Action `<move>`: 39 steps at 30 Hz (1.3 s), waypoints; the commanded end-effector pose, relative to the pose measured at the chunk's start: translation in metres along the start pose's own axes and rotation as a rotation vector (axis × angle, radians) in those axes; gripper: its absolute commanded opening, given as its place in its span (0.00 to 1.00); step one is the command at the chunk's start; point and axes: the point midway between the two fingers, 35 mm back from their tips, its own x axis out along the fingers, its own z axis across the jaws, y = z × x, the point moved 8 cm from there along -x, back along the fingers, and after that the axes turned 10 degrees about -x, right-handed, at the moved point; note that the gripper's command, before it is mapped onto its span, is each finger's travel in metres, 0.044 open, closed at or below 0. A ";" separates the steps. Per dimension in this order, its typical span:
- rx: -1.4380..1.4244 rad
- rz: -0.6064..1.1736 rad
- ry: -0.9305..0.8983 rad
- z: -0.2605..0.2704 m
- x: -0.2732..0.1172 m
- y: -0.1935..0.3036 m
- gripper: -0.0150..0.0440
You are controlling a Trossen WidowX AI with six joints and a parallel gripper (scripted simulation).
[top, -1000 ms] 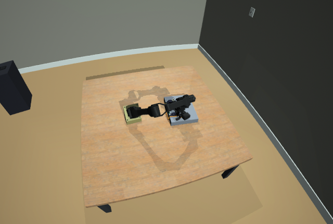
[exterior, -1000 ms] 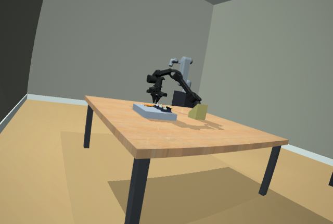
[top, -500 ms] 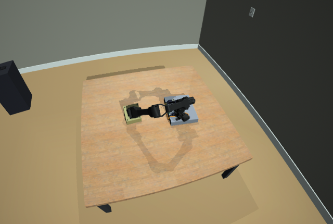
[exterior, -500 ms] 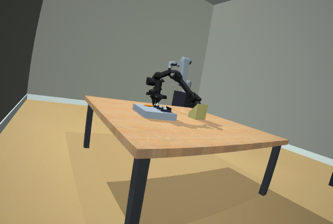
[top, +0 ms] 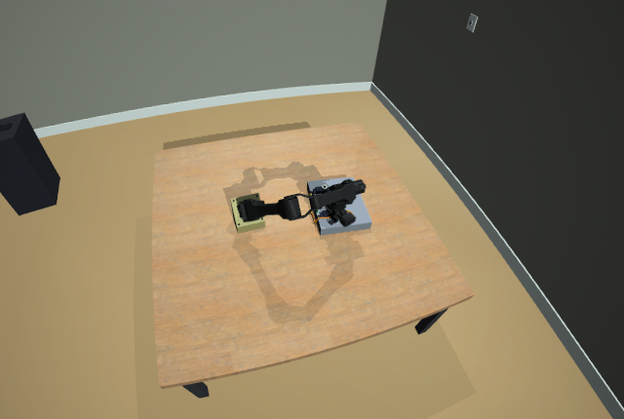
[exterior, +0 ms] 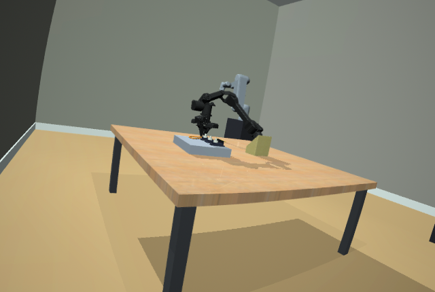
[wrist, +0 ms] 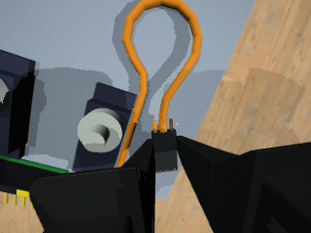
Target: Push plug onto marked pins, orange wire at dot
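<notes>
My gripper (wrist: 164, 143) (exterior: 202, 134) is shut on the small black plug (wrist: 165, 156), one fingertip against each side, low over the holder's edge. Orange and brown wire stubs show at the plug's far end; its holes are not visible. The orange lead (wrist: 196, 41) (exterior: 194, 137) loops away from the plug and back beside the servo motor (wrist: 114, 97) with its pale round horn. They are on the grey-blue holder (top: 360, 213) (exterior: 211, 151) (wrist: 78, 29). At the lower left of the wrist view, yellow pins (wrist: 15, 200) stick out below a green board (wrist: 36, 165), near a yellow band (wrist: 22, 193). The dot cannot be made out.
Another dark servo (wrist: 21, 97) stands at the left of the wrist view. The arm's yellow-green base block (top: 243, 226) (exterior: 263, 147) stands beside the holder on the wooden table (top: 212, 314) (exterior: 281, 180). A grey arm (exterior: 240, 88) stands beyond the table.
</notes>
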 end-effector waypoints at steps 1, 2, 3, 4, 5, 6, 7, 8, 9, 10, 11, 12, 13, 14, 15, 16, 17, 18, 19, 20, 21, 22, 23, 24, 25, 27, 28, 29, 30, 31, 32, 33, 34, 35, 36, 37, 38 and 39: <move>0.005 -0.007 0.003 0.000 -0.019 -0.002 0.25; 0.005 -0.007 0.003 0.000 -0.024 -0.002 0.25; 0.005 -0.007 0.003 0.000 -0.030 -0.002 0.25; 0.005 -0.007 0.003 0.000 -0.036 -0.001 0.25; 0.005 -0.007 0.003 0.000 -0.041 -0.001 0.25; 0.005 -0.007 0.003 0.000 -0.045 -0.001 0.25; 0.005 -0.007 0.003 0.000 -0.048 0.000 0.25; 0.005 -0.007 0.003 0.000 -0.049 0.000 0.25; 0.005 -0.007 0.003 0.000 -0.049 0.000 0.25; -0.001 -0.007 0.003 0.000 -0.049 0.000 0.25; -0.013 -0.007 0.003 0.001 -0.049 0.000 0.25; -0.030 -0.007 0.003 0.002 -0.049 0.000 0.25; -0.053 -0.007 0.003 0.004 -0.050 0.000 0.25; -0.081 -0.008 0.002 0.005 -0.050 0.001 0.25; -0.114 -0.008 0.002 0.008 -0.050 0.001 0.25; -0.149 -0.009 0.001 0.010 -0.050 0.001 0.25; -0.184 -0.009 0.001 0.012 -0.051 0.002 0.25; -0.218 -0.009 0.000 0.014 -0.051 0.002 0.25; -0.253 -0.010 0.000 0.016 -0.051 0.003 0.25; -0.288 -0.010 -0.001 0.018 -0.052 0.003 0.25; -0.323 -0.011 -0.001 0.021 -0.052 0.004 0.25; -0.358 -0.011 -0.001 0.023 -0.052 0.004 0.25; -0.393 -0.012 -0.002 0.025 -0.052 0.005 0.25; -0.427 -0.012 -0.002 0.027 -0.053 0.005 0.25; -0.462 -0.013 -0.002 0.029 -0.053 0.006 0.25; -0.532 -0.013 -0.003 0.033 -0.053 0.007 0.25; -0.567 -0.014 -0.003 0.036 -0.053 0.008 0.25; -0.601 -0.014 -0.003 0.038 -0.054 0.008 0.25; -0.636 -0.015 -0.003 0.040 -0.054 0.009 0.25; -0.671 -0.015 -0.003 0.042 -0.054 0.010 0.25; -0.706 -0.015 -0.003 0.044 -0.054 0.010 0.25; -0.741 -0.016 -0.004 0.046 -0.054 0.011 0.25; -0.775 -0.016 -0.004 0.048 -0.054 0.012 0.25; -0.810 -0.017 -0.004 0.050 -0.055 0.013 0.25; -0.845 -0.017 -0.004 0.052 -0.055 0.013 0.25; -0.880 -0.017 -0.004 0.054 -0.055 0.014 0.25; -0.914 -0.018 -0.004 0.057 -0.055 0.015 0.25; -0.949 -0.018 -0.004 0.059 -0.055 0.016 0.25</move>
